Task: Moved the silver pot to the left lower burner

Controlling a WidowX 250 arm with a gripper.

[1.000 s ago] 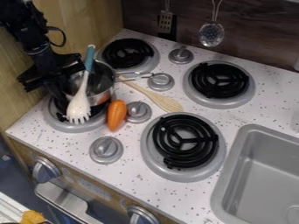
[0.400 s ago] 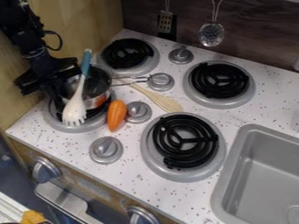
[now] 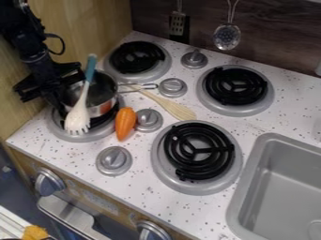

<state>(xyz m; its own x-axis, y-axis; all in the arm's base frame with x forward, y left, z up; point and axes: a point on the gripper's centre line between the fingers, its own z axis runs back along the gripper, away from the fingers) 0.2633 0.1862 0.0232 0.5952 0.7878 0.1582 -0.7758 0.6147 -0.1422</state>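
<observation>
The black gripper (image 3: 57, 93) hangs at the left, against the left side of the silver pot (image 3: 102, 110); its fingertips are partly hidden by the pot and the white utensil. Over the left lower burner (image 3: 83, 135) stands the pot, its thin handle pointing right toward a knob. A white slotted spoon with a blue handle (image 3: 78, 117) lies across the pot's left part, its head over the burner's front rim.
An orange carrot (image 3: 125, 123) lies just right of the left lower burner. Behind it a wooden spatula (image 3: 175, 110) lies on the counter. Knobs (image 3: 114, 161) stand between the burners, and a grey sink (image 3: 282, 187) is at the right.
The gripper, the pot and the white spoon have shifted slightly left and down. The pot's handle has swung a little. The carrot and wooden spatula have stayed put.
</observation>
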